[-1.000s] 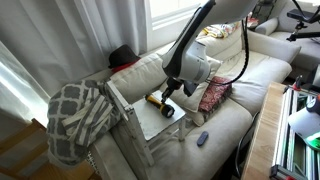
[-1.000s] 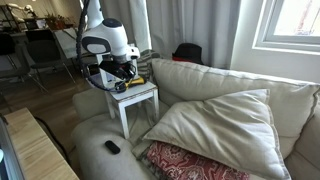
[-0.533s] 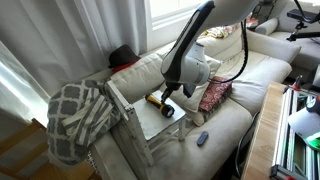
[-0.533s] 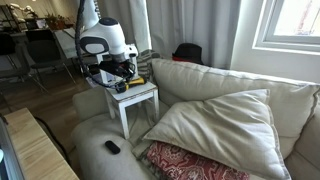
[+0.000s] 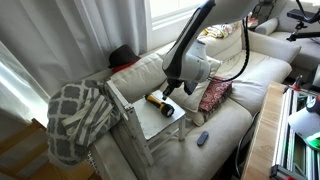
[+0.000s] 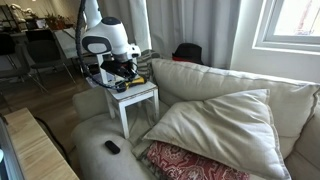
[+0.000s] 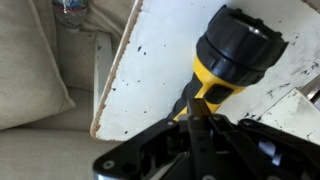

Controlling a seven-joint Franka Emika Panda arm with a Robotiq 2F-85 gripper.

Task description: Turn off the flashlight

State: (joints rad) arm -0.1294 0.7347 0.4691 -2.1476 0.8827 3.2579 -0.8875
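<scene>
The flashlight point(image 7: 235, 55) has a yellow body and a wider black head. It lies on its side on a small white chair point(image 7: 140, 90). It also shows in both exterior views point(image 5: 158, 101) point(image 6: 135, 81). My gripper point(image 7: 200, 118) is shut, with its fingers pressed together. The fingertips are close to the yellow body just behind the black head. In both exterior views my gripper point(image 5: 170, 92) point(image 6: 122, 80) hangs low over the chair, right at the flashlight. Nothing is held between the fingers.
The white chair point(image 5: 150, 122) point(image 6: 142, 97) stands beside the beige sofa arm. A small dark blue-grey gadget point(image 5: 202, 138) point(image 6: 112, 147) lies on the sofa seat. A red patterned cushion point(image 5: 213, 95), a large beige cushion point(image 6: 220, 125) and a checked blanket point(image 5: 75, 115) lie nearby.
The arm has shifted only slightly above the chair. The flashlight lies where it was.
</scene>
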